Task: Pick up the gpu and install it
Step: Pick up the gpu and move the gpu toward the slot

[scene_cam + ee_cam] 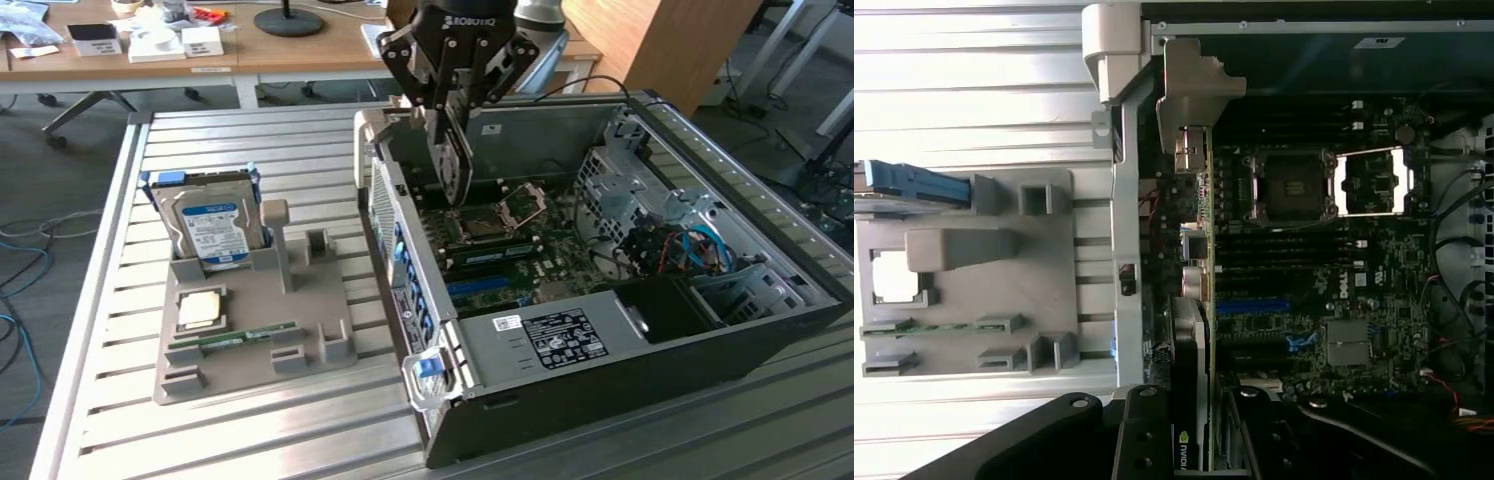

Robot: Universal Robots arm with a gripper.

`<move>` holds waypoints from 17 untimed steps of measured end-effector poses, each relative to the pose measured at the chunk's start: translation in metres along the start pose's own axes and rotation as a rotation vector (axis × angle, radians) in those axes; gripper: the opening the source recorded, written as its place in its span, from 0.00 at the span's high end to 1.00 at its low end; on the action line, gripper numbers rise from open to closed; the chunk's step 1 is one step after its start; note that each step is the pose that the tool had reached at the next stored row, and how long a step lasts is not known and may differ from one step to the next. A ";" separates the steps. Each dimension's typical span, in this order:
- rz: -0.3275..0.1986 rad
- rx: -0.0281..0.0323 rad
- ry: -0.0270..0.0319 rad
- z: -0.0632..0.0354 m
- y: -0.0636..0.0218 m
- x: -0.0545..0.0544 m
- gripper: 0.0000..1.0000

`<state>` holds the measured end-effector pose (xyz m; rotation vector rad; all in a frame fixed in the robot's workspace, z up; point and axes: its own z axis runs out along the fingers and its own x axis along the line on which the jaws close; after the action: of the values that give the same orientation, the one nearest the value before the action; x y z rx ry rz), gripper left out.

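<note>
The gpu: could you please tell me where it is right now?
The gpu hangs on edge in the gripper over the motherboard of the open computer case, to the exterior view's left of the CPU socket.

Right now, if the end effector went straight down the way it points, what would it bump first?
Probably the motherboard inside the open computer case. The end effector holds the gpu edge-down, so the card's lower edge would likely touch there first; depth is unclear.
</note>
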<state>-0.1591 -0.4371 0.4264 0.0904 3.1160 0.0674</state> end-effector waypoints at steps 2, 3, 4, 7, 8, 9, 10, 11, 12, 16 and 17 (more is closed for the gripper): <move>0.000 0.0000 0.0000 0.0001 0.0002 -0.003 0.73; 0.000 0.0000 0.0000 0.0001 0.0002 -0.004 0.73; 0.000 0.0000 0.0001 0.0001 0.0002 -0.004 0.73; 0.000 0.0000 0.0000 0.0001 0.0003 -0.004 0.73; 0.000 0.0000 0.0000 0.0001 0.0003 -0.004 0.73; 0.000 0.0000 0.0000 0.0001 0.0003 -0.004 0.73; 0.000 0.0000 0.0000 0.0001 0.0003 -0.004 0.73; 0.000 -0.0001 0.0000 0.0002 0.0003 -0.005 0.73; 0.000 -0.0001 0.0001 0.0003 0.0006 -0.010 0.73; 0.000 0.0000 -0.0001 0.0009 0.0013 -0.021 0.73; 0.000 0.0000 0.0000 0.0008 0.0014 -0.021 0.73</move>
<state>-0.1380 -0.4369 0.4261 0.0905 3.1160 0.0674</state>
